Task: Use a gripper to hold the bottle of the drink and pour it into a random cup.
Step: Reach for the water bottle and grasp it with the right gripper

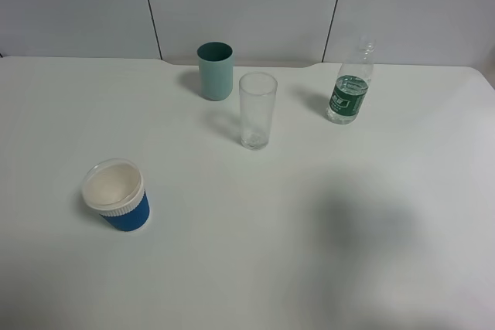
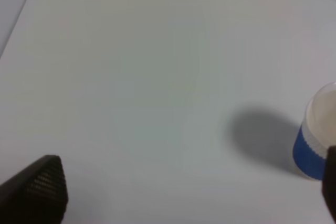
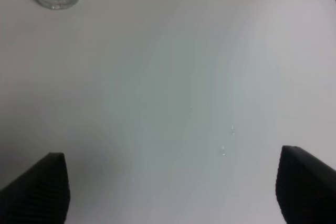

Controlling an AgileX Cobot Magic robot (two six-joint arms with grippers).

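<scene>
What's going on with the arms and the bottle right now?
Left gripper open, empty. Right gripper open, empty. Bottle upright, far right, untouched. Nothing seen between right gripper and bottle.

bottle [image 1: 348, 96]: clear plastic | glass [image 1: 257, 110]: clear, smooth | table [image 1: 255, 253]: matt white

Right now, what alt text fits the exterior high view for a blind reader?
A small clear plastic bottle with a green label stands back right on a white table. A tall clear glass and a teal cup stand mid-back; a white-rimmed blue cup sits front left.
</scene>
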